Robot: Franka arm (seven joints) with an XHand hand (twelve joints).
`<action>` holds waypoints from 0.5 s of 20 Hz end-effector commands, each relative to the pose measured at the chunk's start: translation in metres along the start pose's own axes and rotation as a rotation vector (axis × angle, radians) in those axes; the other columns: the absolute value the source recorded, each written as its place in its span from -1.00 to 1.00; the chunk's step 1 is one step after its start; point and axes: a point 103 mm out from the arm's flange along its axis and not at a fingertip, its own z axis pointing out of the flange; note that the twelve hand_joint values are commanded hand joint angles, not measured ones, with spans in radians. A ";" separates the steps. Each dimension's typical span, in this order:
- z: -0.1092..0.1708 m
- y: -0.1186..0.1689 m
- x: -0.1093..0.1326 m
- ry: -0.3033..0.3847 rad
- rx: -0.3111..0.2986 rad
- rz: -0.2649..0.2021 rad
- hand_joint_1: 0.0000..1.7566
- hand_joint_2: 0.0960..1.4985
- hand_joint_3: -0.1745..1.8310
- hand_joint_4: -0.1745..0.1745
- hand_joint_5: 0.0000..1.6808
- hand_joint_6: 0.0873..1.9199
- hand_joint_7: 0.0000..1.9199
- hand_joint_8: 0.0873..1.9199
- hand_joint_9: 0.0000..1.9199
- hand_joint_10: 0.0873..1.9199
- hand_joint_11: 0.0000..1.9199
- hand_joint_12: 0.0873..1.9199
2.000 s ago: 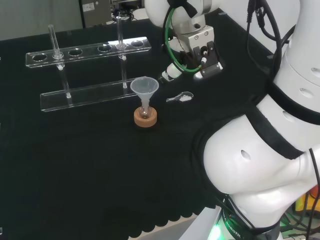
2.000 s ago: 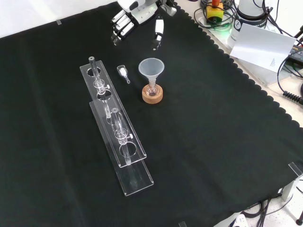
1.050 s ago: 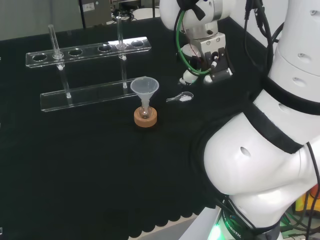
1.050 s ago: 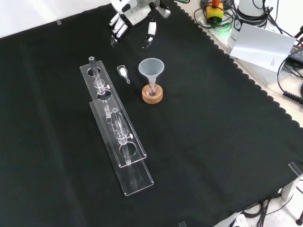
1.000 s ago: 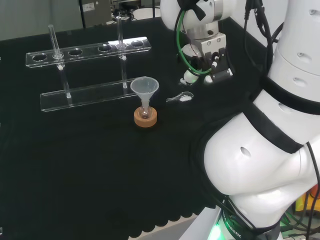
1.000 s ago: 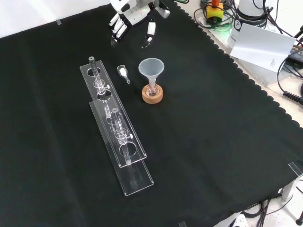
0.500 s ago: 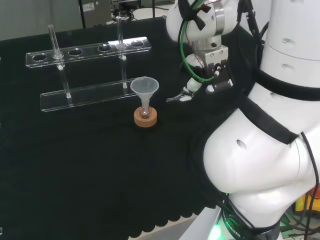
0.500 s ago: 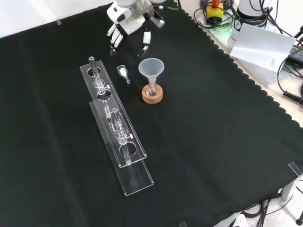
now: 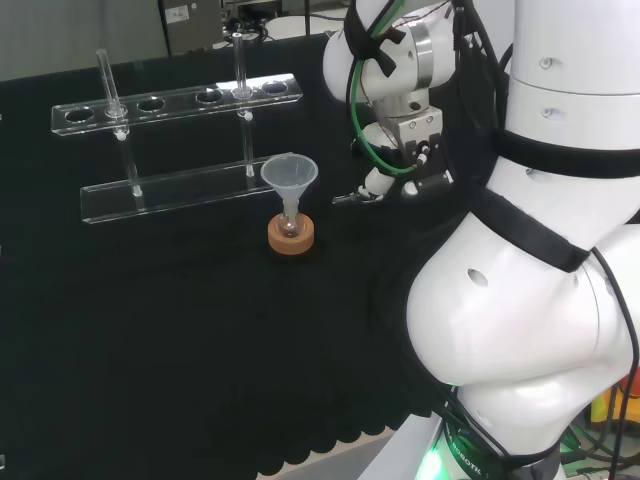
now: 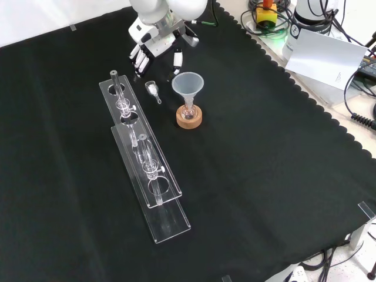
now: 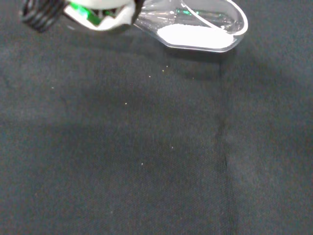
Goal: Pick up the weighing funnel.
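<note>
One weighing funnel, one funnel, one rack

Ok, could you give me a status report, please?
Hand open, close over the weighing funnel. Weighing funnel on the cloth, white powder inside, not gripped. Big funnel stands close beside it.

Head view: behind, above arm. Front view: down on cloth. Wrist view: close. Wide pair share funnel.

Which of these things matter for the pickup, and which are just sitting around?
Job:
- small clear scoop-like weighing funnel holding white powder
- black and white hand, close by

Lying about:
- big clear cone funnel on cork ring
- clear plastic tube rack
</note>
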 end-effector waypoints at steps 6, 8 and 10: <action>0.010 0.016 -0.004 -0.026 0.007 0.004 0.07 -0.18 -0.21 -0.29 -0.29 -1.00 -0.52 -0.34 -0.29 -0.51 -0.61 0.32; 0.012 0.017 -0.004 -0.028 0.007 0.009 0.07 -0.18 -0.21 -0.28 -0.27 -0.99 -0.51 -0.34 -0.29 -0.51 -0.61 0.32; 0.015 0.018 -0.005 -0.023 0.021 0.014 0.07 -0.19 -0.21 -0.27 -0.26 -0.98 -0.51 -0.34 -0.29 -0.51 -0.61 0.32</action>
